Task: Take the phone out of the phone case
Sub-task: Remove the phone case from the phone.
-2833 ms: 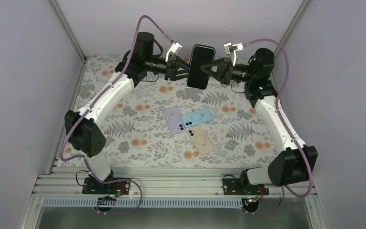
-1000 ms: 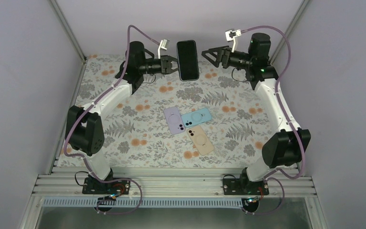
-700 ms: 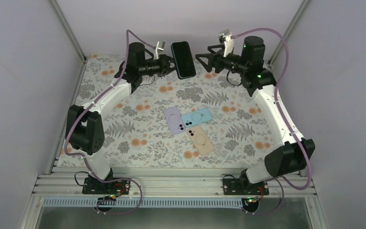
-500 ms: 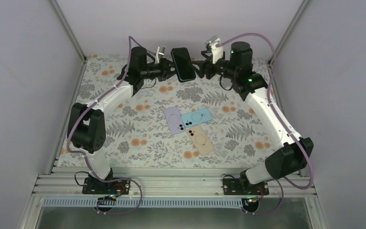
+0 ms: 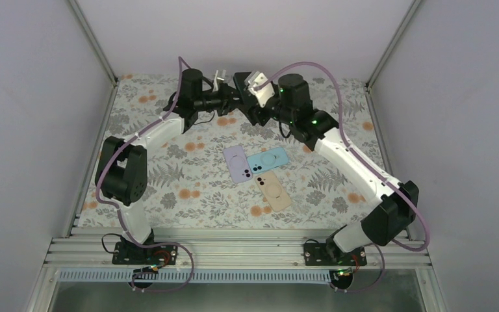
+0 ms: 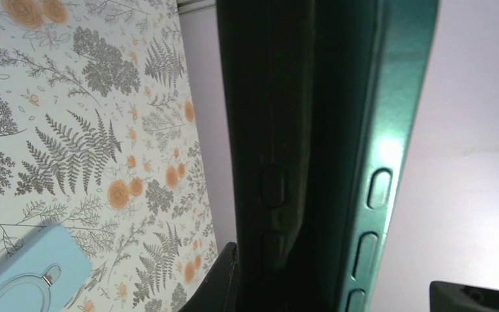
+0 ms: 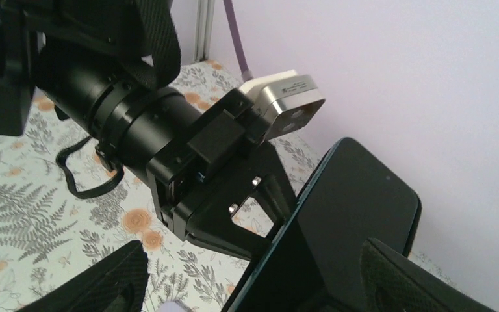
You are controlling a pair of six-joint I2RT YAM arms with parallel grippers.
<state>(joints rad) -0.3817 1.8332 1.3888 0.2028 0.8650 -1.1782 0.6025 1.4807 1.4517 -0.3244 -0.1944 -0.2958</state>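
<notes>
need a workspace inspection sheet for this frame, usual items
surface: floral mat, lies flat, no spills seen
job's things: phone, screen dark, sits in a dark phone case; held off the mat at the far end, not yet separated
clutter: lilac case, blue case and beige case bunched mid-mat, touching
grippers: left pincer shut on the phone case; right pincer open, straddling the phone's end
cables: purple cables loop above both arms, no snag seen
surroundings: plain walls, aluminium rail at the near edge; nothing else seen
</notes>
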